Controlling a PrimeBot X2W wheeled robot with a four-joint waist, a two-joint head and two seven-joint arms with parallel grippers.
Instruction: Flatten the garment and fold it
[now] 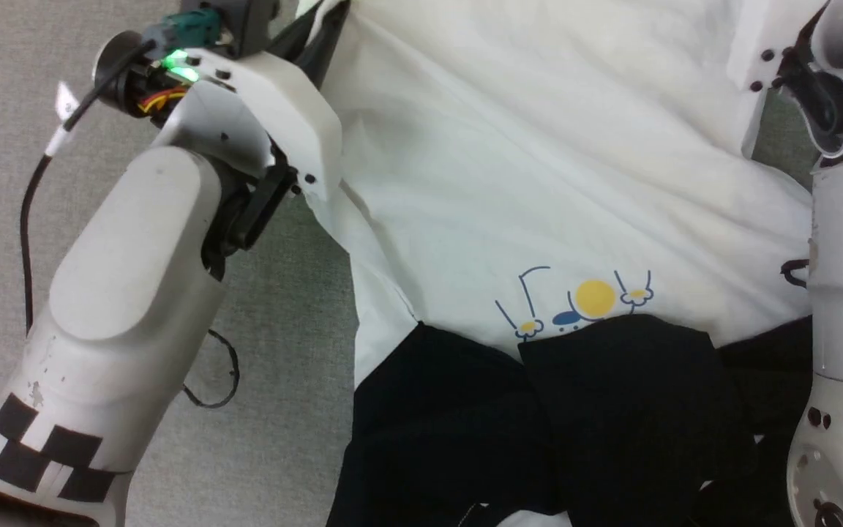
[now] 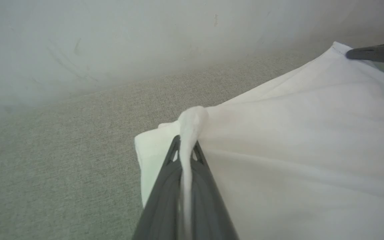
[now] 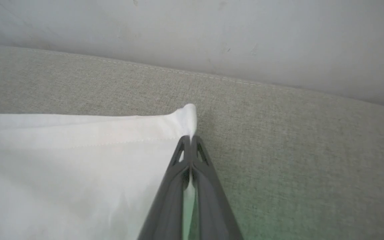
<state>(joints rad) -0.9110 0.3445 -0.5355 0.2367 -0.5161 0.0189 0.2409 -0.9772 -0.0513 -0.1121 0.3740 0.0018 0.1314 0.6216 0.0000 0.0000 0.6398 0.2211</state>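
Left end effector (image 2: pixel 187 144) pinching bunched soft white garment (image 2: pixel 295 133) fold | right end effector (image 3: pixel 190 140) clamped on its pointed corner

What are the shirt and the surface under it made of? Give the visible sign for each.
Shirt: soft, thin cloth, probably cotton knit, matte; it creases and bunches. Surface: grey woven upholstery-like fabric, matte; visible weave and a stitched seam.

Head: steeply down, close over the garment (image 1: pixel 509 168)
Left wrist: low, along left hand (image 2: pixel 187 142)
Right wrist: low, along right hand (image 3: pixel 190 140)
Shared: garment, all 3
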